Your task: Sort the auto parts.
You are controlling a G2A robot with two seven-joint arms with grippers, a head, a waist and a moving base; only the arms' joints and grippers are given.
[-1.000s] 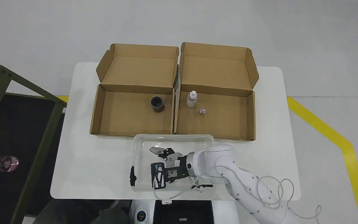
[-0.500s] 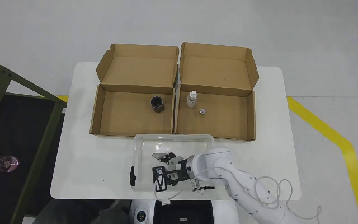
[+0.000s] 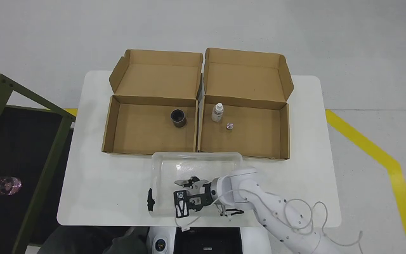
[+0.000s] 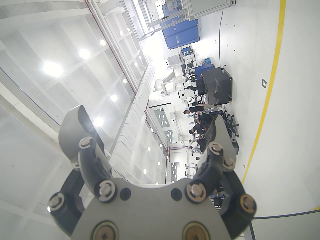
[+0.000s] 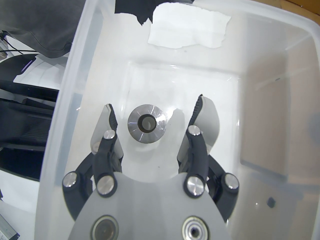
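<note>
— Our part?
— We see a silver grooved disc (image 5: 147, 123), dark bore, flat in the clear bin (image 5: 250, 8) at the counter's (image 3: 95, 127) six o'clock.
— Gripped?
— No: right pincer (image 5: 154, 102) released, straddling it; left pincer (image 4: 147, 114) released.

R arm (image 3: 269, 206) bent across in front, R gripper (image 5: 155, 112) aimed down w/ jaws spread wide; L gripper (image 4: 147, 123) aimed upward, jaws likewise apart.
</note>
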